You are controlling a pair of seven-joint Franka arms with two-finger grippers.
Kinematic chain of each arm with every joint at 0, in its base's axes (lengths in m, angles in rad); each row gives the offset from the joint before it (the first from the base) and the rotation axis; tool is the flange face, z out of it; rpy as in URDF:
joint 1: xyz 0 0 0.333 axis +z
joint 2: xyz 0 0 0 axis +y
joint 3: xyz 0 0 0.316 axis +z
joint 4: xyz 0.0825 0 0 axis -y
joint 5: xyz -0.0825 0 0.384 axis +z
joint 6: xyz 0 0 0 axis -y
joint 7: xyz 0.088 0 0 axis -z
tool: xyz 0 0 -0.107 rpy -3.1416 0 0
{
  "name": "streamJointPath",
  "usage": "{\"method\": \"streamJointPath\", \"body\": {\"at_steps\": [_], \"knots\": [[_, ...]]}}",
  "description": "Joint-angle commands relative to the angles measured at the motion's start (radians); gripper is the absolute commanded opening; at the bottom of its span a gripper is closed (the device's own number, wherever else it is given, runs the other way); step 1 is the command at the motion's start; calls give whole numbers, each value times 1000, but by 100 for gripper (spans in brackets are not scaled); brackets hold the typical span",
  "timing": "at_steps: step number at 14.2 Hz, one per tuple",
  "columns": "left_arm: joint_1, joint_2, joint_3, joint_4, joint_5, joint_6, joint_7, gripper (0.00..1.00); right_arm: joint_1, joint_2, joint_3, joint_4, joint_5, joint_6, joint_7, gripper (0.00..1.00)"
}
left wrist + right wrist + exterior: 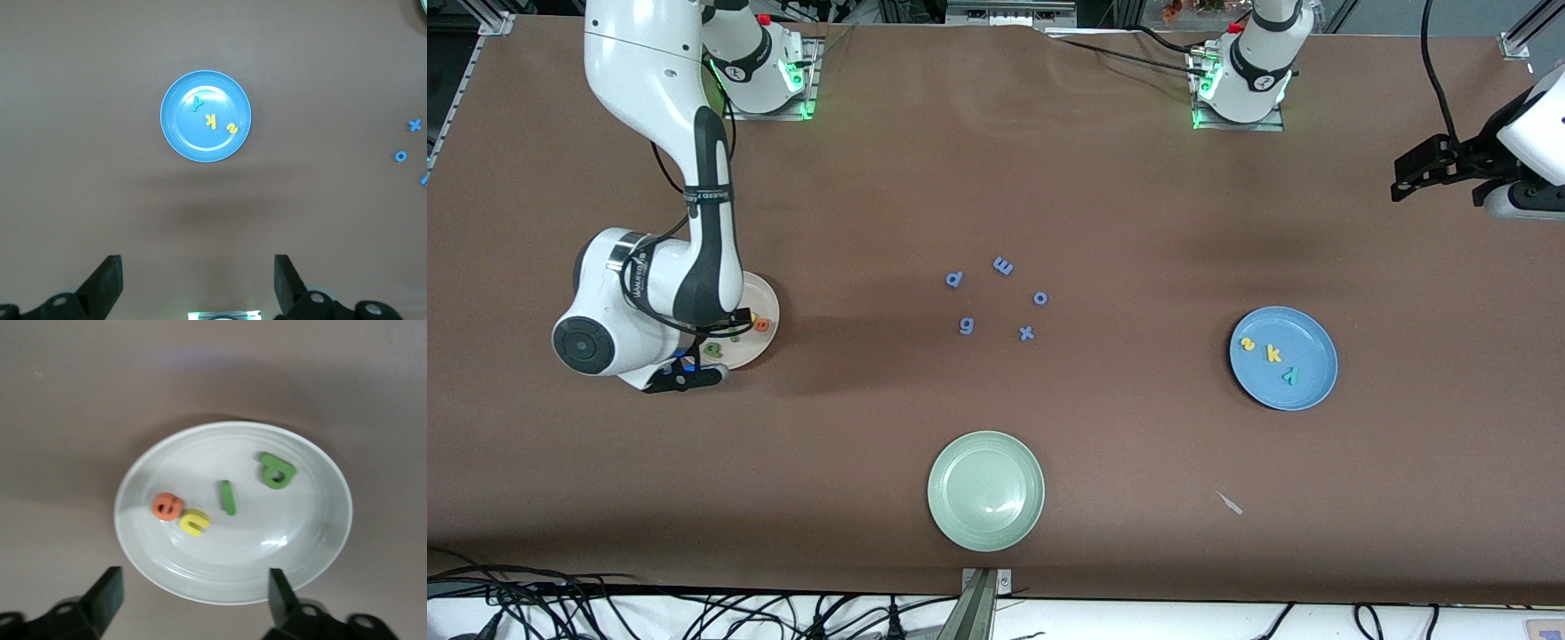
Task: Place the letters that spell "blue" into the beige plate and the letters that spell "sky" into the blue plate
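- Right gripper (pixel 190 600) hangs over the beige plate (pixel 307 547) at the right arm's end of the table, fingers (pixel 107 590) wide apart, nothing between them
- In the beige plate: dark green "b" (pixel 276 471), thin green "l" (pixel 227 497), yellow "u" (pixel 195 522), orange "e" (pixel 166 506); "e" & "u" touch, "l" just beside them, "b" a bit apart
- Left gripper (pixel 197 283) up in the air at the left arm's end, fingers (pixel 107 280) spread wide, empty; arm waits
- Blue plate (pixel 1312 338) toward the left arm's end holds yellow "s" (pixel 1248 343), yellow "k" (pixel 1273 354), teal "y" (pixel 1290 376), all apart from each other
- Mid-table: periwinkle letters p (pixel 954 279), m (pixel 1003 265), o (pixel 1040 298), g (pixel 966 326), x (pixel 1026 333) in a loose ring, on bare tabletop
- Pale green plate (pixel 960 524) nearer the front camera than those letters
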Motion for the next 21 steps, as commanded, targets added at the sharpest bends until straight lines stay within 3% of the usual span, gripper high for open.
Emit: {"method": "streamJointPath", "body": {"at_steps": [1,6,13,15,16,18,21], "knots": [[6,9,-1,24,-26,-18,9,100,43,-16,-4,34,18,-51,93,100],[6,9,-1,25,-26,-18,9,100,83,-14,-2,100,18,-119,245,100],[6,9,-1,25,-26,-18,11,100,70,-31,13,102,11,-117,254,100],[6,8,-3,21,-27,-16,13,100,-14,-84,121,102,-41,-105,249,100],[6,4,-1,19,-29,-16,13,100,-91,-118,205,102,-116,-105,249,100],[6,1,-3,16,-30,-16,13,100,-264,-184,435,99,-285,-102,251,100],[8,-3,-1,2,-37,-13,11,100,-451,-238,637,99,-379,-103,249,100]]}}
